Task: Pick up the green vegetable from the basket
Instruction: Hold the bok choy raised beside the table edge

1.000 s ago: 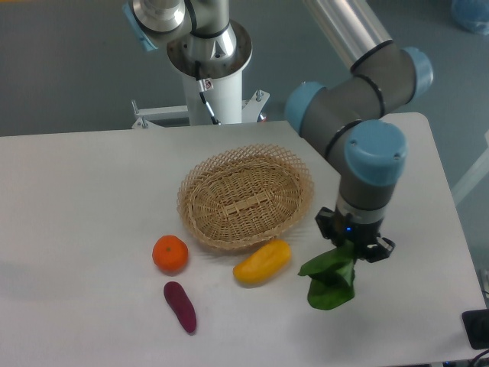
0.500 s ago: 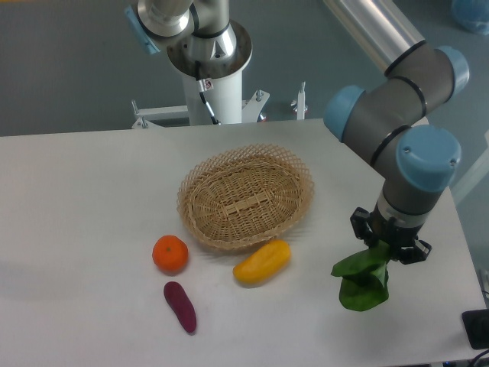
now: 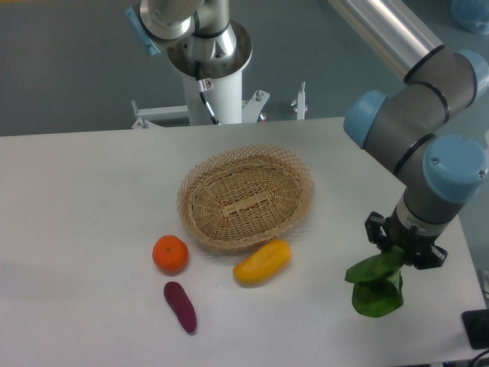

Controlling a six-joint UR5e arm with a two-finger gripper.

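The green vegetable (image 3: 375,286), a small bok choy with dark floppy leaves, hangs from my gripper (image 3: 402,254) over the right part of the table, well outside the basket. The gripper is shut on its stalk end, which is hidden between the fingers. The leaves droop down close to the table surface. The basket (image 3: 246,196), round, tan and woven, stands at the table's middle with nothing in it, to the left of the gripper.
A yellow oblong fruit (image 3: 262,261) lies just in front of the basket. An orange (image 3: 170,254) and a dark purple vegetable (image 3: 180,306) lie at the front left. The table's right edge (image 3: 458,229) is near the gripper. A black object (image 3: 475,329) sits at the lower right corner.
The gripper has moved to the right and slightly toward the front with the bok choy in it, farther from the basket. Nothing else moved.
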